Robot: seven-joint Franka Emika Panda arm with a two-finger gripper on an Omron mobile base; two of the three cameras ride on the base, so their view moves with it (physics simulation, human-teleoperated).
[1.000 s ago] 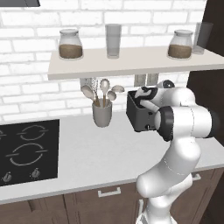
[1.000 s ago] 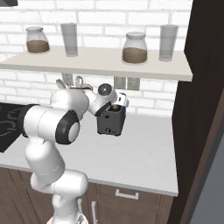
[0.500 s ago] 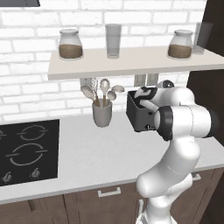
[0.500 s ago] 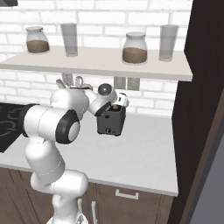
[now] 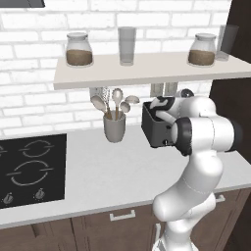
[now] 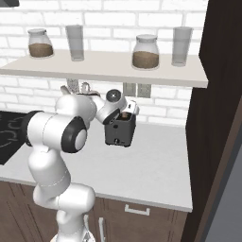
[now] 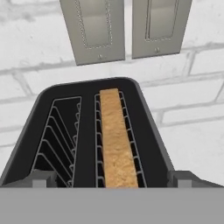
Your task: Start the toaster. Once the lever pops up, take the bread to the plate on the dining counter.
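Hand view looks down into one toaster (image 7: 94, 131) with two slots: the right slot holds one slice of bread (image 7: 115, 140), the left slot only wire guides. The tool (image 7: 111, 179) hangs above it, its tips spread wide at either side, pinching nothing. Two grey outlet plates (image 7: 124, 28) sit on the brick wall behind. On the shelf (image 5: 147, 68) stand two jars and two glasses; one utensil cup (image 5: 114, 128) shares the counter (image 5: 108, 171). No writing is legible.
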